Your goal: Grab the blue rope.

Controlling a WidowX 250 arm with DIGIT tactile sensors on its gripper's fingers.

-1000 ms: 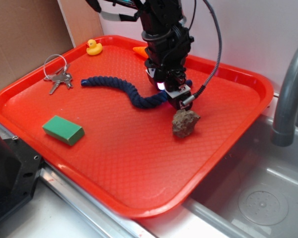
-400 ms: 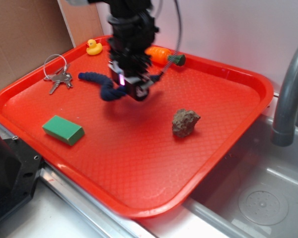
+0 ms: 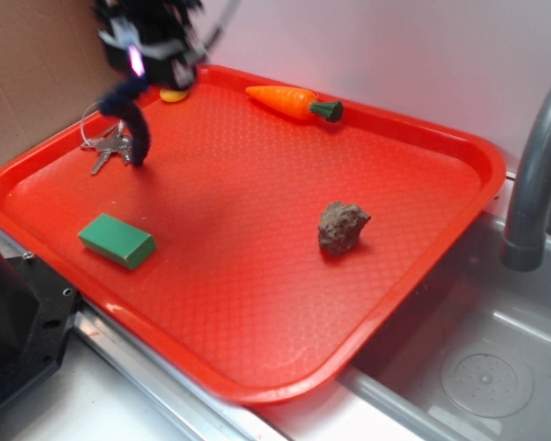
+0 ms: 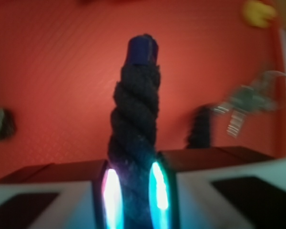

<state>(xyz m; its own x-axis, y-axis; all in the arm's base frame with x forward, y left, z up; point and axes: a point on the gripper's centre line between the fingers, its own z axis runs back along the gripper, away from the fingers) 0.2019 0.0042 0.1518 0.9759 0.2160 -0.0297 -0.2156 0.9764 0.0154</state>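
Note:
The blue rope (image 3: 133, 124) is a dark navy twisted cord hanging from my gripper (image 3: 142, 69) at the tray's far left corner, its lower end drooping down beside the keys. In the wrist view the blue rope (image 4: 133, 119) runs up between my two lit fingers, one fingertip (image 4: 110, 191) on either side, and its taped tip points away from me. My gripper (image 4: 132, 191) is shut on it. The arm is blurred in the exterior view.
A red tray (image 3: 422, 248) holds an orange toy carrot (image 3: 289, 99), a brown rock (image 3: 342, 227), a green block (image 3: 117, 241), keys on a ring (image 3: 106, 147) and a yellow duck (image 3: 174, 94) partly hidden behind the gripper. A sink and grey faucet (image 3: 537, 175) lie to the right.
My gripper has swept from the tray's middle, near the rock, to the far left corner and risen, carrying the blue rope off the tray; the carrot is now uncovered.

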